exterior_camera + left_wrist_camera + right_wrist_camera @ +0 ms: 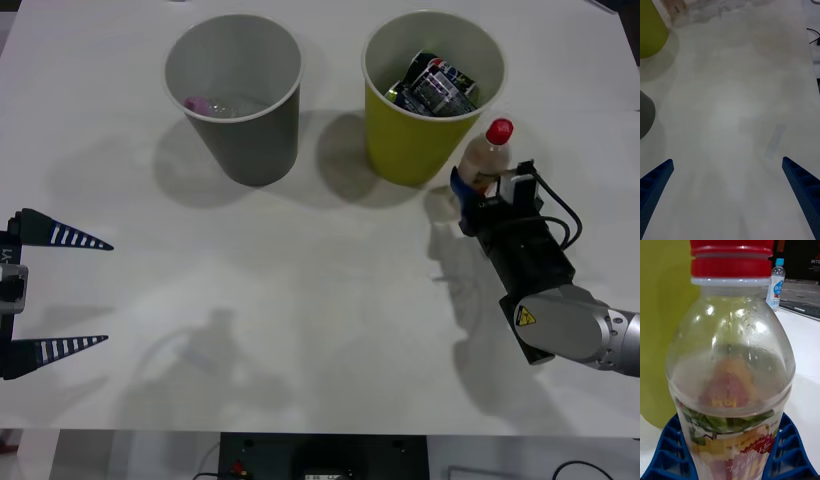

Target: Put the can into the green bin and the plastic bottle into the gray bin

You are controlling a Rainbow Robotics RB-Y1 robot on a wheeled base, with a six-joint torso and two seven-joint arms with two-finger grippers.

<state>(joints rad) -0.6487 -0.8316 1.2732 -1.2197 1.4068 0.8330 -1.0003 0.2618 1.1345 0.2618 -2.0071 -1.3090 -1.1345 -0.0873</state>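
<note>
The plastic bottle (pixel 487 148), clear with a red cap, stands upright just right of the green bin (pixel 400 150). My right gripper (pixel 478 187) is shut on its lower body. In the right wrist view the bottle (pixel 730 352) sits between both blue fingers (pixel 670 453), with the green bin's wall (pixel 662 333) right behind it. A dark can (pixel 436 85) lies inside the green bin. The gray bin (pixel 250 150) stands to its left, holding a clear pink-capped bottle (pixel 212 105). My left gripper (pixel 95 292) hangs open at the table's left edge, far from both bins.
In the left wrist view, bare white table (pixel 733 112) stretches ahead of the open left gripper (pixel 728 176), with the gray bin (pixel 645 116) and green bin (pixel 649 30) off to one side. A blue-capped bottle (pixel 775 283) stands on a far surface.
</note>
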